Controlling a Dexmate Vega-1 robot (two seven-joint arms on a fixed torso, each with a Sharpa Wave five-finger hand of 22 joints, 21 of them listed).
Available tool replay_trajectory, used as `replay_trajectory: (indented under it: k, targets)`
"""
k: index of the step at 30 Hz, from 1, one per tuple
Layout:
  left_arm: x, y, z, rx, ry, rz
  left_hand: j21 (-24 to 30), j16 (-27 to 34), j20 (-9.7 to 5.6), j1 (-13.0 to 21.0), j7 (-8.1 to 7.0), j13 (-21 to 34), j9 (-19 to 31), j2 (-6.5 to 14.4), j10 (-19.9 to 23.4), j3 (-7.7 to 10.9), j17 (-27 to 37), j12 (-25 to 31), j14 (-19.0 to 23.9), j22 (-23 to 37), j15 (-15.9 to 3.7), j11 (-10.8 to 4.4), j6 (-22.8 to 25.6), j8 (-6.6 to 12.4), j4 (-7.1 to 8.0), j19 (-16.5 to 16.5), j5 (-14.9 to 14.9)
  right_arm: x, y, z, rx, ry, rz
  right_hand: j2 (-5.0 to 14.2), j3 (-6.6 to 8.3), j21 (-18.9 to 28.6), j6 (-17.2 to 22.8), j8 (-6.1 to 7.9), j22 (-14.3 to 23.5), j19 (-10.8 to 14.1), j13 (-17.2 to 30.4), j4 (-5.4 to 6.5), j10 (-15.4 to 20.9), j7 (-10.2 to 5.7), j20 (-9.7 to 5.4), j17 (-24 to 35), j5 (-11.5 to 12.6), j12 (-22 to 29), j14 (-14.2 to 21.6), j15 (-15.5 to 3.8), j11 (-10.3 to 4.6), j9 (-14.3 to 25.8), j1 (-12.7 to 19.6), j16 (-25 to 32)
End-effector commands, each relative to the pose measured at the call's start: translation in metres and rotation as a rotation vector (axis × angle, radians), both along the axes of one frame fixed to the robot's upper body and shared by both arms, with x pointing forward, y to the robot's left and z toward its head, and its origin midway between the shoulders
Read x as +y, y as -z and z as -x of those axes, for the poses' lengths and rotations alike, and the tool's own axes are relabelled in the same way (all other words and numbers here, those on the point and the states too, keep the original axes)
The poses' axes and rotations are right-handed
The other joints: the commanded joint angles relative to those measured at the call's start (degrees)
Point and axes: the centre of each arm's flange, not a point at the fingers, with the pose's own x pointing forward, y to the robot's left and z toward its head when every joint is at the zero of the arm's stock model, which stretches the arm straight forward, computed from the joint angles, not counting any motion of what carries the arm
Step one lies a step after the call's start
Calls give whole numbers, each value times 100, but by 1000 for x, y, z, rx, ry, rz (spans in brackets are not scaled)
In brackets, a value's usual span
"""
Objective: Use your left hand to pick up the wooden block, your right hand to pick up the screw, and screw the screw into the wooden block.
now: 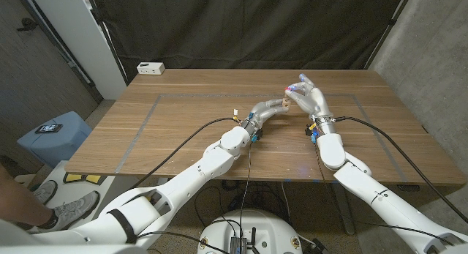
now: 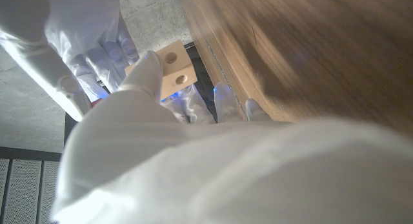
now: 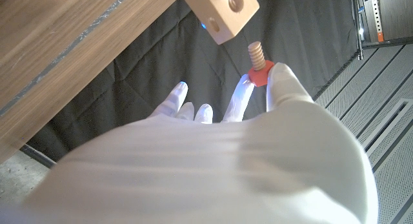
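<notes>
My left hand holds the pale wooden block above the table's far middle; the block's faces show round holes. My right hand is raised just to the right of it and pinches the screw, which has a red head and a tan threaded shaft. The shaft points toward the block with a small gap between its tip and the wood. In the head view the block is a small tan spot between the two hands. My right hand's fingers show beside the block.
A wooden table carries grey tape lines. A white box sits at the far left corner. A blue stool stands left of the table, and a person's shoe and leg are at the lower left. Black curtains hang behind.
</notes>
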Motion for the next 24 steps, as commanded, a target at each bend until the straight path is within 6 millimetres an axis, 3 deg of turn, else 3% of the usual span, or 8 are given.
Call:
replay_trajectory:
  k: [1, 24]
  targets:
    - [0, 0, 0, 8, -3, -8, 20, 7, 52, 31, 15, 17, 26, 21, 34, 14, 9, 17, 20, 15, -441, -23, 5, 22, 36, 3, 21, -3, 5, -5, 14, 13, 14, -3, -22, 13, 68, 41, 17, 41, 21, -11, 38, -29, -1, 4, 34, 20, 48, 10, -5, 11, 62, 14]
    - [1, 2, 0, 10, -4, -6, 24, 18, 61, -22, 15, 24, 25, 18, 38, -16, 10, 15, 52, 15, -428, -23, 2, 18, 59, 10, 17, -4, 8, -5, 18, 35, 34, -82, -39, 5, 146, 112, 15, 48, 21, -95, 53, -23, -1, -13, -23, 19, 56, -11, -13, 21, 195, 0]
